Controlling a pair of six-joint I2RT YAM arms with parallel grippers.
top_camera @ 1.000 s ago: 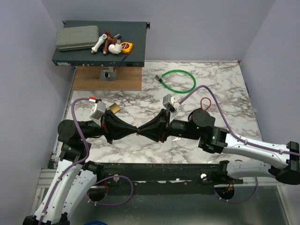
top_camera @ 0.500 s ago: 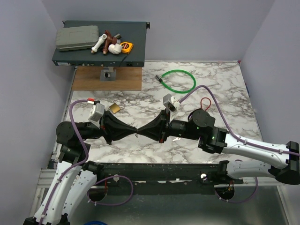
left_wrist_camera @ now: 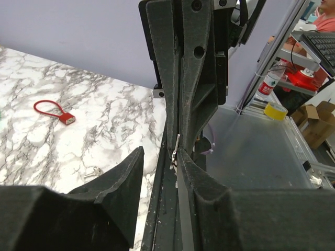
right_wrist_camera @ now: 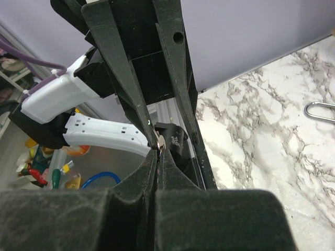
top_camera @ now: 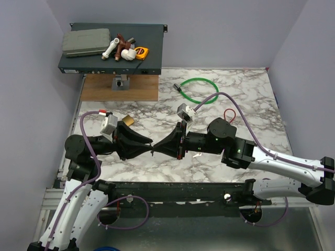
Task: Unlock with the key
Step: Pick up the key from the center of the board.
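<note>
Parted since a second ago, the left gripper [left_wrist_camera: 160, 157] now stands with its jaws spread, while the right gripper [right_wrist_camera: 157, 157] has closed tip to tip against it and its wrist has rolled a little toward the left arm; the meeting point above the near strip of the table [top_camera: 235, 83] has hardly shifted. From my seat I read this as a handover: the key [left_wrist_camera: 176, 150] shows as a thin silvery sliver clamped between the right fingers, seen edge-on and running along the seam where they meet; the left fingers flank it, and I cannot tell whether one still brushes it.

What the next move turns on, as I judge it, is the brass padlock [top_camera: 128, 121]; it lies on the marble up and to the left of the joined tips, just beside the left wrist and behind the left gripper, so the left arm is far nearer to it and sits between the key and the lock; the right arm would have to reach past or wait for the left to clear.

Hidden from me: how much of the key's blade sticks out and which end leads; the padlock's keyhole, too small in the overhead view; the right wrist camera catches only the padlock's shackle, the left none of it.
</note>
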